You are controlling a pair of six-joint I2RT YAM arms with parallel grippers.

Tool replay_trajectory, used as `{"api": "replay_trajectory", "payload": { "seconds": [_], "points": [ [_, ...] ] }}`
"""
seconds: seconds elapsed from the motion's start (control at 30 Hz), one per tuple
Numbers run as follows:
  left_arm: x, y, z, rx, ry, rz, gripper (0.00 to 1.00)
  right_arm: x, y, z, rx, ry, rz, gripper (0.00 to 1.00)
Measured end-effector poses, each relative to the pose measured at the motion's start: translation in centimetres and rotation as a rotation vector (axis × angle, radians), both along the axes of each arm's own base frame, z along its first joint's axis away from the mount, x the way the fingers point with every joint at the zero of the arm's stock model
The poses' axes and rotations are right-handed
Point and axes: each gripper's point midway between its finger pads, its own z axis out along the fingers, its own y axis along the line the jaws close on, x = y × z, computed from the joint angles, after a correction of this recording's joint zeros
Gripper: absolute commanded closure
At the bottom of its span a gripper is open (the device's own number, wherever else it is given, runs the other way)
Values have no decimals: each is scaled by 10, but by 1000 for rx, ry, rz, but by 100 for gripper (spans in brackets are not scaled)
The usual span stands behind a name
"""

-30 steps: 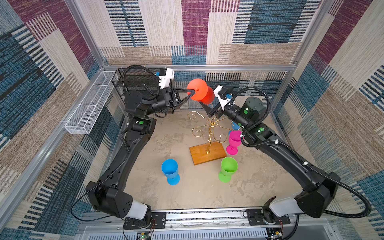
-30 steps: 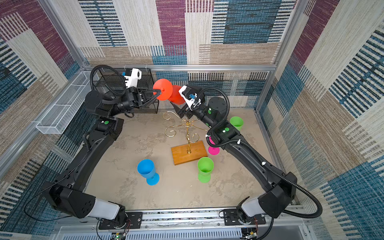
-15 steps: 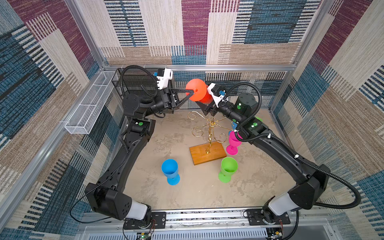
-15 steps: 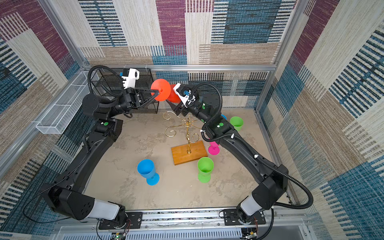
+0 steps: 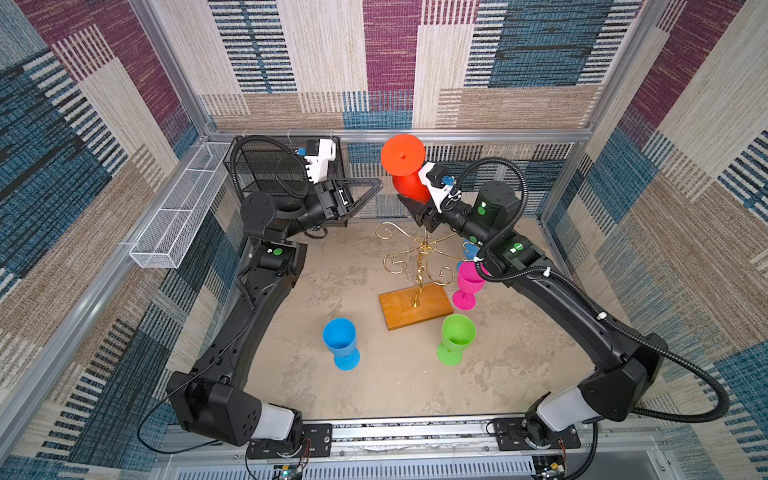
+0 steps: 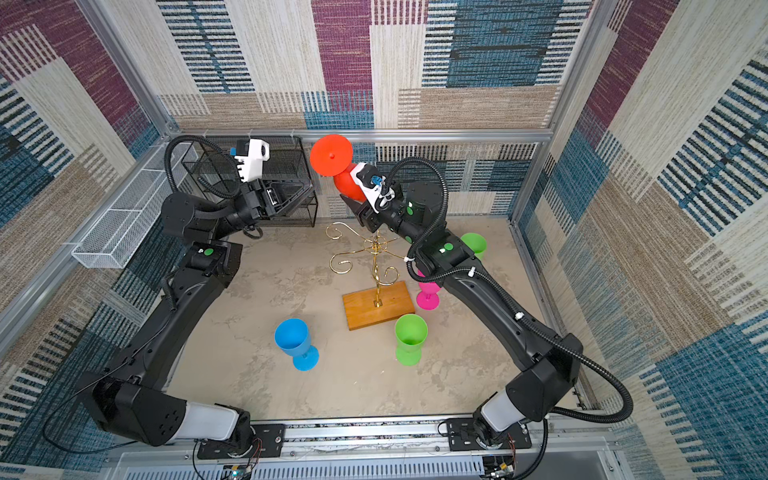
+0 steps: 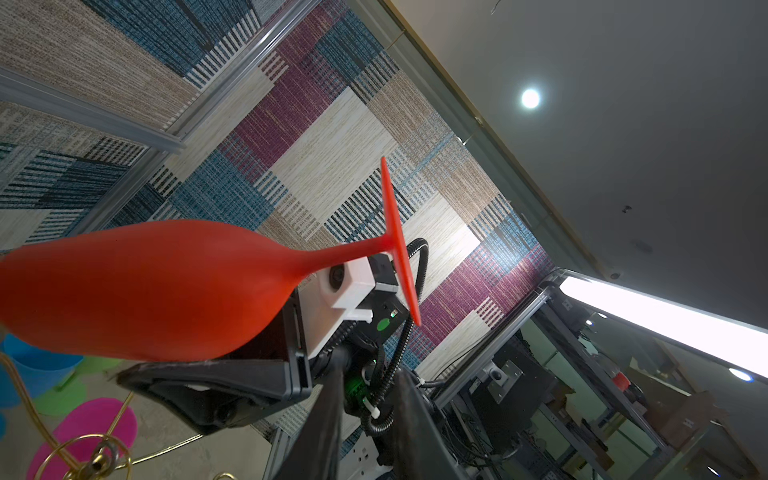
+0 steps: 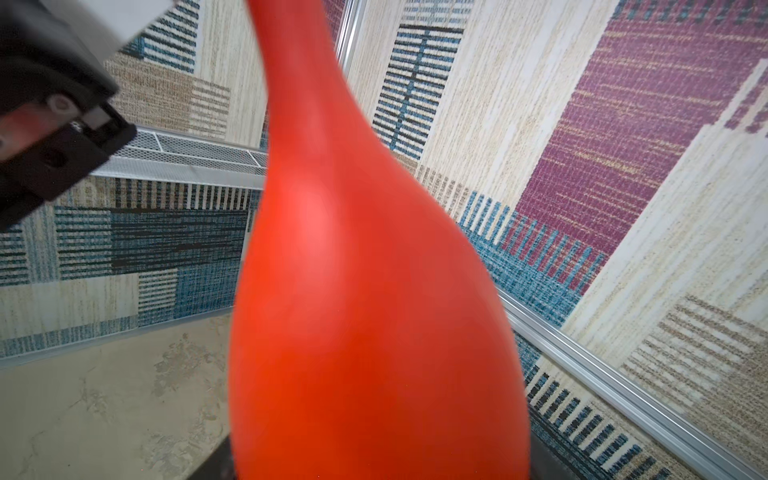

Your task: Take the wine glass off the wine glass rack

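Observation:
The red wine glass [image 5: 402, 154] [image 6: 331, 156] hangs in the air above and behind the gold wire wine glass rack [image 5: 420, 257] [image 6: 376, 259], foot uppermost. My right gripper [image 5: 406, 194] [image 6: 350, 195] is shut on its bowl, which fills the right wrist view [image 8: 374, 291]. My left gripper [image 5: 376, 185] [image 6: 309, 192] stands to the glass's left, apart from it, open and empty. In the left wrist view the glass [image 7: 166, 286] lies ahead of the parted fingers [image 7: 328, 419]. No glass hangs from the rack.
Around the rack's wooden base [image 5: 415, 306] stand a blue glass [image 5: 340, 340], a green glass [image 5: 456, 337] and a pink glass [image 5: 469, 282]. Another green glass [image 6: 473, 244] is behind my right arm. A black mesh shelf [image 5: 270, 166] and a white wire basket [image 5: 174, 220] line the back left.
My left gripper has let go of the red glass. The right gripper has moved in and closed on the bowl, and the glass's foot now points up.

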Motion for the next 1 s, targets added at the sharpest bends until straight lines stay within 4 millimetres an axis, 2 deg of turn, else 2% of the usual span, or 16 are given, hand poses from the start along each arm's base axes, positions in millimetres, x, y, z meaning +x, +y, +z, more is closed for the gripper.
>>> {"api": "replay_trajectory", "payload": {
  "seconds": [0.17, 0.33, 0.5, 0.57, 0.7, 0.83, 1.0],
  "points": [
    [-1, 8, 1, 9, -81, 73, 64, -4, -2, -4, -10, 38, 3, 41],
    [-1, 25, -1, 46, -239, 256, 60, -7, -5, -12, -37, 84, 0, 40],
    [-7, 41, 16, 165, -588, 532, 56, -7, -6, -22, -66, 125, -11, 41],
    [-3, 43, 16, 228, -711, 612, 56, -6, -8, -28, -78, 142, -20, 41],
    [8, 40, -4, 375, -909, 711, 55, -4, -8, -32, -92, 163, -28, 41],
    [8, 32, -28, 499, -1126, 743, 55, 2, -5, -39, -110, 188, -35, 41],
    [9, 27, -38, 596, -1357, 807, 53, 5, -3, -49, -132, 220, -36, 41]
  ]
}}
